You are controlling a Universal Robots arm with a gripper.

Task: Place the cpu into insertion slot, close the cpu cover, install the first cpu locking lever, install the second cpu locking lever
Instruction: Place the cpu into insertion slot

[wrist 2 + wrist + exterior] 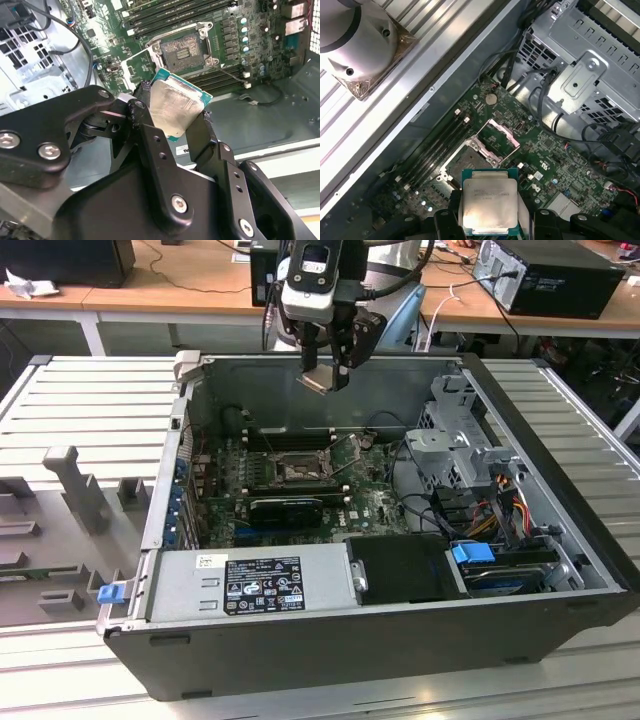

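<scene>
My gripper point(324, 370) hangs above the rear wall of the open computer case and is shut on the cpu point(322, 380), a flat silvery square on a green base. In both wrist views the cpu point(175, 107) point(489, 200) sits edge-clamped between the black fingers point(142, 112). The insertion slot point(297, 471) point(181, 49) point(465, 162) lies on the green motherboard well below the chip, with its brownish contact field bare. The cpu cover point(501, 137) stands swung up beside the slot, a silvery frame with a square window.
A black oblong module point(285, 508) lies just in front of the slot. The grey power supply point(255, 585) and a black shroud point(405, 570) fill the case's front. A metal drive cage point(465, 440) with cables stands at the exterior view's right. Memory slots point(437, 150) run beside the slot.
</scene>
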